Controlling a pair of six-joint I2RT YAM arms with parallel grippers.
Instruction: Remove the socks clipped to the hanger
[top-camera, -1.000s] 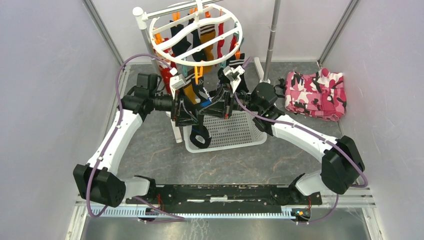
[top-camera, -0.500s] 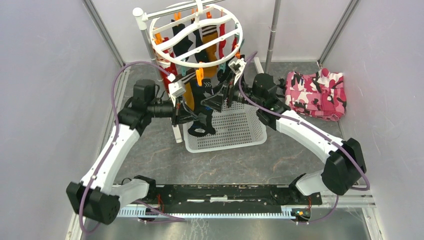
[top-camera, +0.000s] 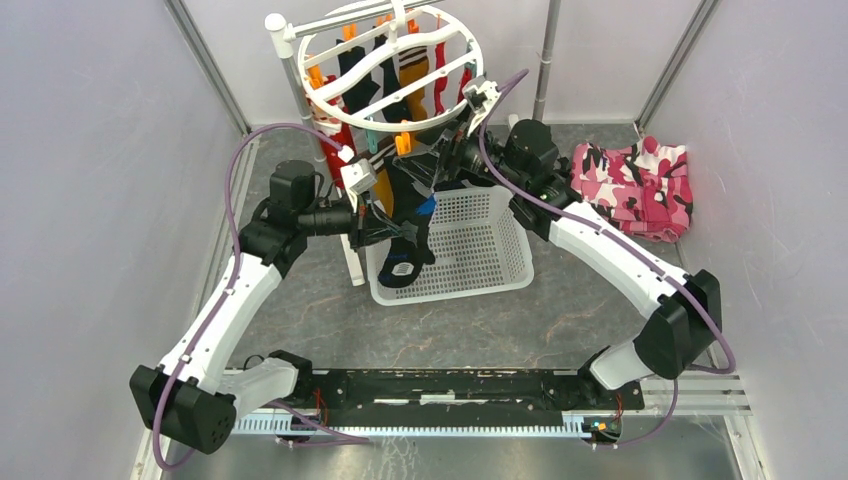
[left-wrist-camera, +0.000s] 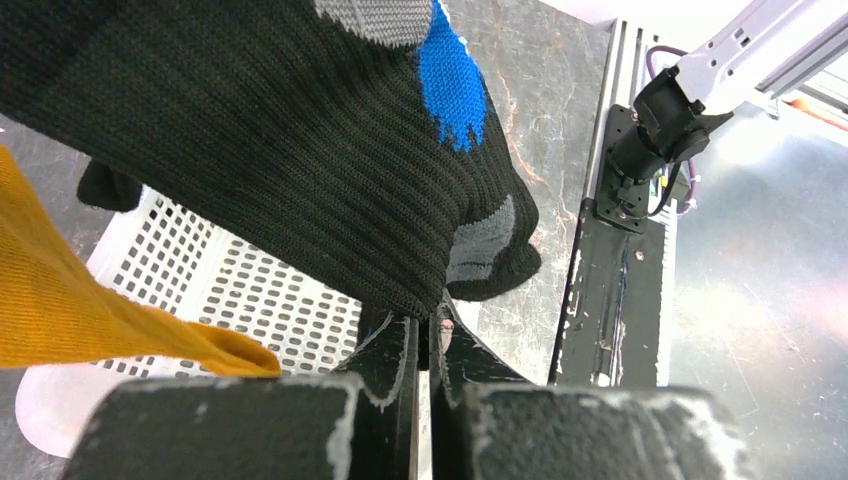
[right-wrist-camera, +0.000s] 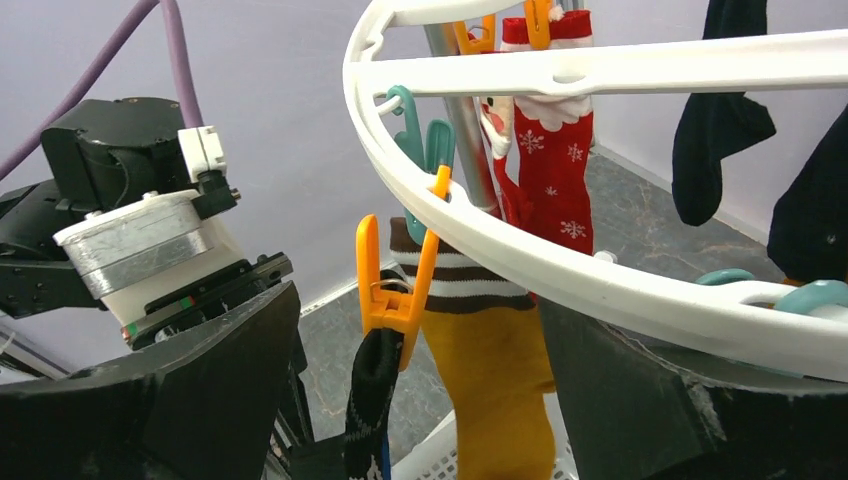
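Hanger (top-camera: 395, 65) stands at the rear on its post, with socks dangling beneath the ring. Basket (top-camera: 480, 250) sits below and in front of the hanger. Black sock (top-camera: 408, 215) hangs from the hanger's front rim, its top pinched in an orange clip (right-wrist-camera: 392, 290). Its long axis runs down and slightly forward from the rim, free end lowest, over the basket's left edge. Just behind that clip hangs a mustard sock (right-wrist-camera: 487, 370) with a striped cuff, and a red sock (right-wrist-camera: 548, 170) hangs deeper under the ring. Below the hanger's front-left, the left gripper (left-wrist-camera: 428, 325) is clamped together on the black sock's lower edge. At the front rim the right gripper (top-camera: 447, 160) has its jaws wide apart, the orange clip showing between them.
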